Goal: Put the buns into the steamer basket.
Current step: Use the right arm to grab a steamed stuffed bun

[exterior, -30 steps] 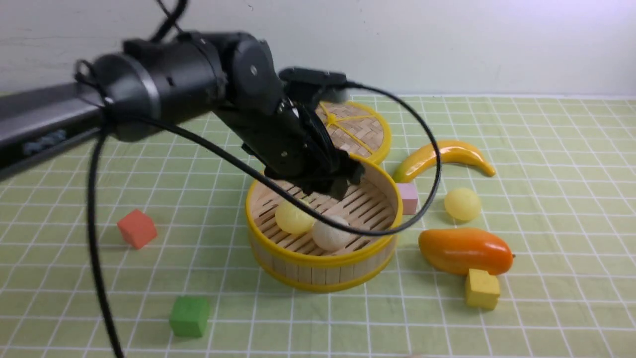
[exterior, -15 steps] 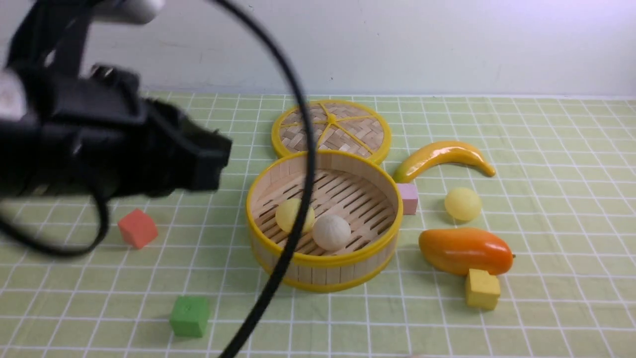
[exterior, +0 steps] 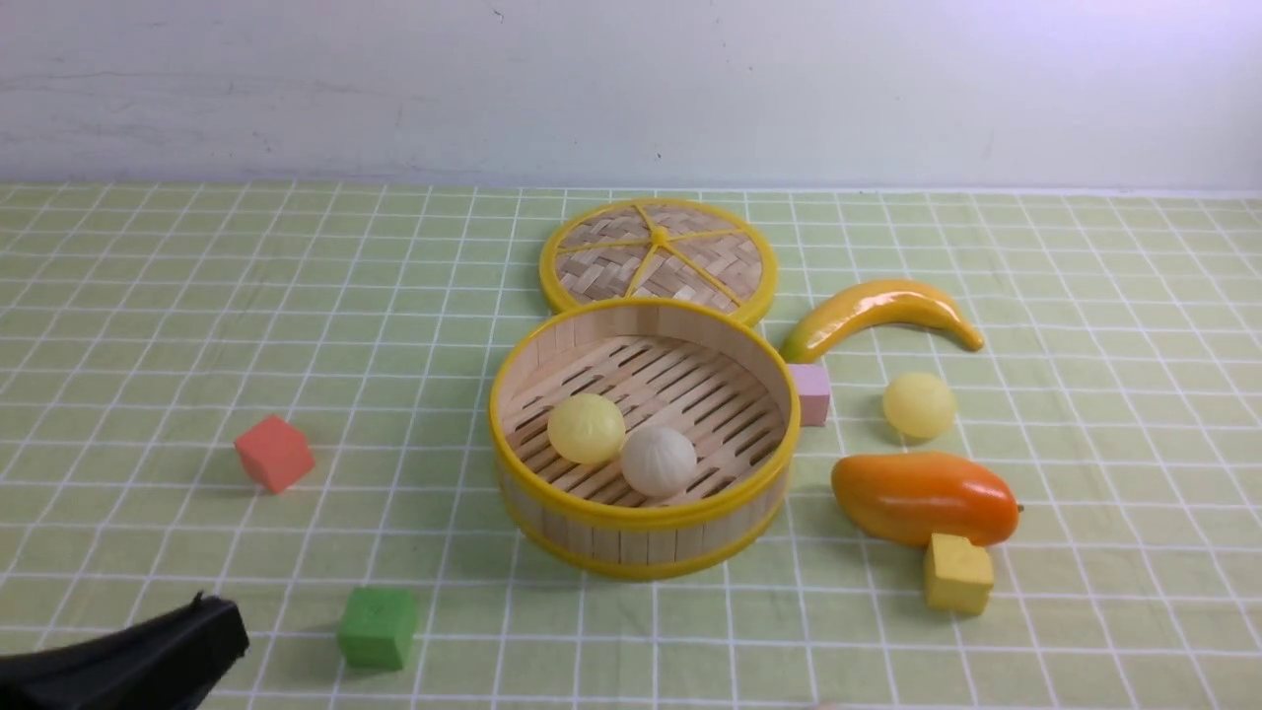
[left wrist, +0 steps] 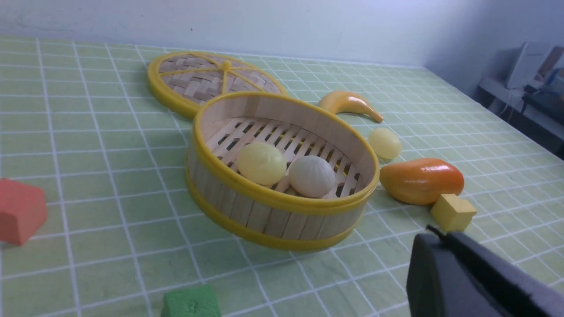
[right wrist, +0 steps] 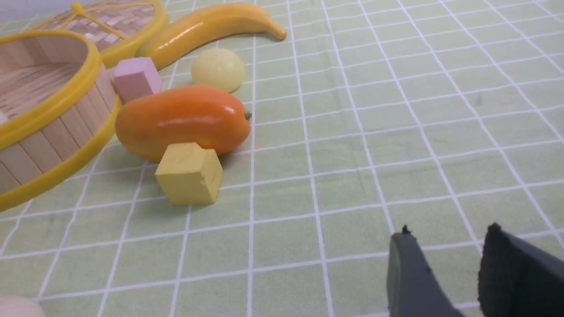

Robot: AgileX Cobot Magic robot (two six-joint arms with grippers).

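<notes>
The bamboo steamer basket (exterior: 641, 513), slat-walled and yellow-rimmed, stands mid-table. Only the black tip of the left gripper (exterior: 212, 619) shows, jaws pressed together, empty. The cropped right gripper (right wrist: 447, 233) holds its jaws parted on nothing. A smooth pale yellow bun (exterior: 586, 428) and an off-white bun (exterior: 659, 461) touch on the basket's slatted floor. Another yellow bun (exterior: 918, 404) lies outside, between the banana (exterior: 877, 311) and the mango (exterior: 922, 498).

left pincer (exterior: 217, 631): cut by corner | steamer basket (right wrist: 48, 105): cropped in right wrist view | 1 off-white bun (right wrist: 17, 308): mostly cropped
</notes>
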